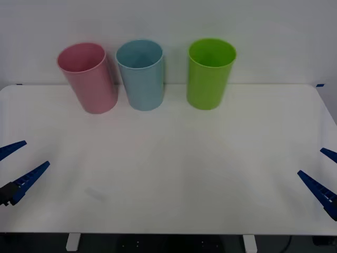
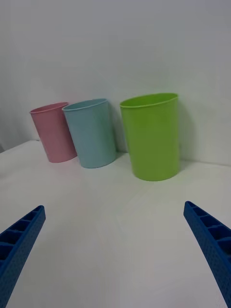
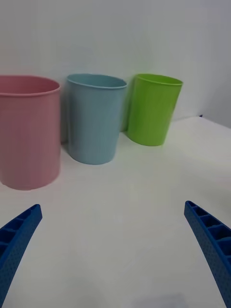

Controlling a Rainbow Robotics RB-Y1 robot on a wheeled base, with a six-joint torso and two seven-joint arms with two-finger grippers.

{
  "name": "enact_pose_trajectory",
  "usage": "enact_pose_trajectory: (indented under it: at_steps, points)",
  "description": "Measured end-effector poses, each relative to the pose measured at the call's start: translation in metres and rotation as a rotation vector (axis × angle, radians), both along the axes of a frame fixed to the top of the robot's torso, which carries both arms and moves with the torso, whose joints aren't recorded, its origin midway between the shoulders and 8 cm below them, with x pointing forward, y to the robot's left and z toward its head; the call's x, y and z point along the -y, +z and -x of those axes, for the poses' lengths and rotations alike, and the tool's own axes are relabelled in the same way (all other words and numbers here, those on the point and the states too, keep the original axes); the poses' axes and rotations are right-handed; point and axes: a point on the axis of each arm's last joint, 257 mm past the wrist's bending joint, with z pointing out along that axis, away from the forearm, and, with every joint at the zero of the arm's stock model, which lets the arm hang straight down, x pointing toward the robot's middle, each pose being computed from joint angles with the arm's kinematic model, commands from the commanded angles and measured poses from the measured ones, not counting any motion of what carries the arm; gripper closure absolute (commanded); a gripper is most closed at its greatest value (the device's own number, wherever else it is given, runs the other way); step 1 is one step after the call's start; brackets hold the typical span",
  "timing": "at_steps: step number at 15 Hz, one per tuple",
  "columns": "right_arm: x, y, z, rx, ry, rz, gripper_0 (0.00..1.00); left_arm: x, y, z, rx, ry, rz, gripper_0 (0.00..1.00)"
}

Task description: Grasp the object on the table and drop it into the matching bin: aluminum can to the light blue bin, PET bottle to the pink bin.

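Three tall tubs stand in a row along the far edge of the white desk (image 1: 168,158): the pink bin (image 1: 88,77) at 11 o'clock, the light blue bin (image 1: 140,74) just beside it near 12 o'clock, and a green tub (image 1: 210,73) a little apart toward 1 o'clock. All three stand upright with open mouths. The left gripper (image 1: 15,163) hovers at the desk's 8 o'clock edge, its blue ribbed fingers spread wide apart and holding nothing. The right gripper (image 1: 325,174) hangs at the 4 o'clock edge, fingers likewise apart. No bottle can be made out on the desk.
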Motion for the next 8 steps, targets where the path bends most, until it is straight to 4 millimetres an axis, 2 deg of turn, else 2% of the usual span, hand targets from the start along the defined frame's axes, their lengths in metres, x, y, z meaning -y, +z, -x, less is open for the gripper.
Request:
enact_pose_trajectory:
  at_steps: [8]
  points:
    - [0.0, 0.0, 0.0, 0.0, 0.0, 0.0, 0.0, 0.001, -0.013, 0.01, -0.037, -0.004, 0.002, 0.0]
